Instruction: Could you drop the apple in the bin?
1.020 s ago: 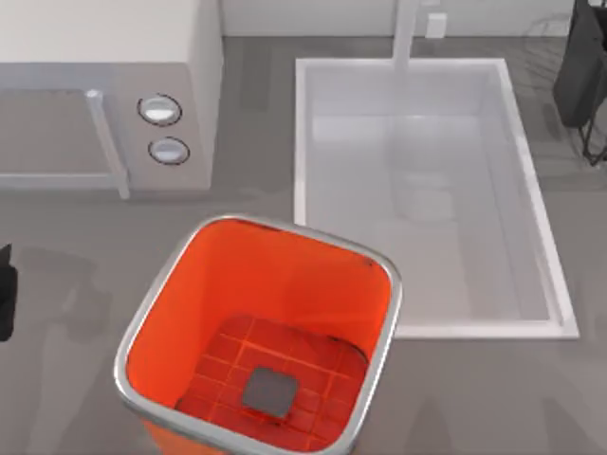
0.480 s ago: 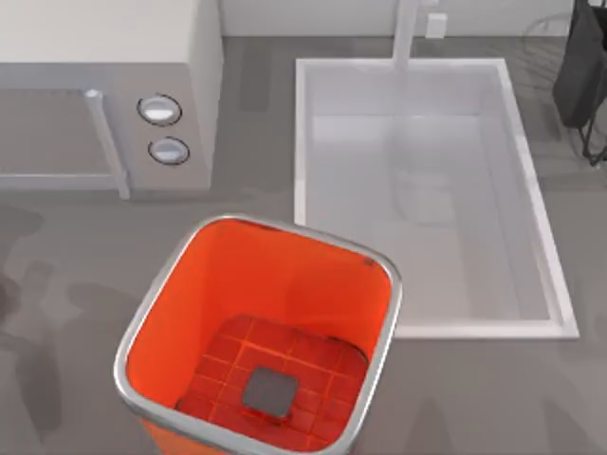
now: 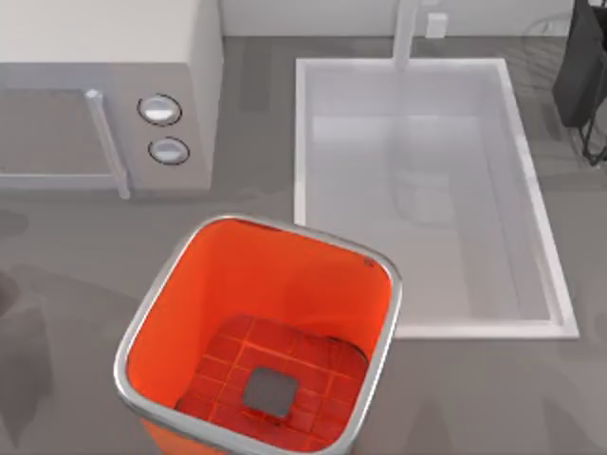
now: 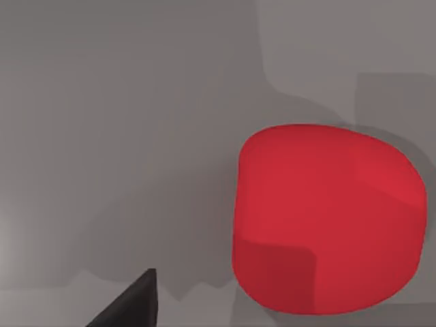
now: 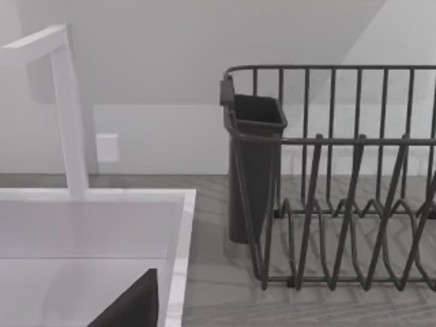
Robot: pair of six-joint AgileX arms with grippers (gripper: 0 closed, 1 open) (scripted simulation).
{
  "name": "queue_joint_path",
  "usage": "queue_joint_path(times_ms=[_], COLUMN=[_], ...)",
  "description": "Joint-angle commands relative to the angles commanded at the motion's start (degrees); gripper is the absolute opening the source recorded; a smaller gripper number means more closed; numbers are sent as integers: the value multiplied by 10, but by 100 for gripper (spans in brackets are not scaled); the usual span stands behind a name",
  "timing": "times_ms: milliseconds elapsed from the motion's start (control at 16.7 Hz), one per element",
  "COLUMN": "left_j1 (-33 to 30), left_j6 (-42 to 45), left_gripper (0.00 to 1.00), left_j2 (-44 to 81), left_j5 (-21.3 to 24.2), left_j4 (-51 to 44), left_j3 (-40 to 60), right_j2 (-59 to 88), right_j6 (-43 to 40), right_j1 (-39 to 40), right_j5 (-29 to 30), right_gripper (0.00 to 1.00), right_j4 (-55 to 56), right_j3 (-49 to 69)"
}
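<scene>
Hanging over the counter: left gripper (image 4: 131, 308), a dark tip of it at the edge of the left wrist view, close above the grey surface
Left claw state: cannot tell whether it is open or closed; it does not touch the fruit
Apple (image 4: 323, 218): bright red and rounded, sitting on the grey counter (image 4: 122, 136) just beside that dark tip, with a gap between them, and casting a soft shadow on the counter around it
Apple and bin: the apple is on the counter, not in the bin
Bin (image 3: 152, 294): bright orange with a silver rim, upright at the near middle of the table in the top view; its gridded floor and grey centre square are bare
Microwave (image 3: 114, 114): pale, at the far left of the table behind the bin, with two round knobs and a bar handle on its front
Sink (image 3: 545, 275): white rectangular basin to the right of the bin and further back, its near corner close to the bin's rim
Right gripper (image 5: 133, 305): parked, a dark tip above the far corner of the sink in the right wrist view
Right claw state: cannot tell
Faucet (image 5: 65, 109): white, upright at the back edge of the sink
Dish rack (image 5: 340, 177): dark wire, on the counter right of the sink, with a dark cutlery cup (image 5: 253, 163) at its sink-side end
Wall (image 5: 170, 68): plain and pale, behind the faucet and the rack
</scene>
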Motion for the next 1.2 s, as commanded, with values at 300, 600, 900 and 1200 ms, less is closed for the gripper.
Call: queue_joint_path(times_ms=[300, 600, 900, 1200], left_j1=[1, -17, -49, -49], left_j6=[2, -16, -48, -49], left_gripper=[100, 100, 100, 92], left_j2=[40, 122, 117, 117], left_j5=[1, -4, -13, -13], left_j4=[44, 157, 166, 165], left_j3=[-10, -30, -31, -31], right_j2=[0, 0, 0, 0], right_j6=[0, 0, 0, 0], right_j1=[0, 0, 0, 0], right_j5=[0, 0, 0, 0], right_gripper=[100, 100, 100, 100], right_j4=[0, 0, 0, 0], right_j3=[0, 0, 0, 0])
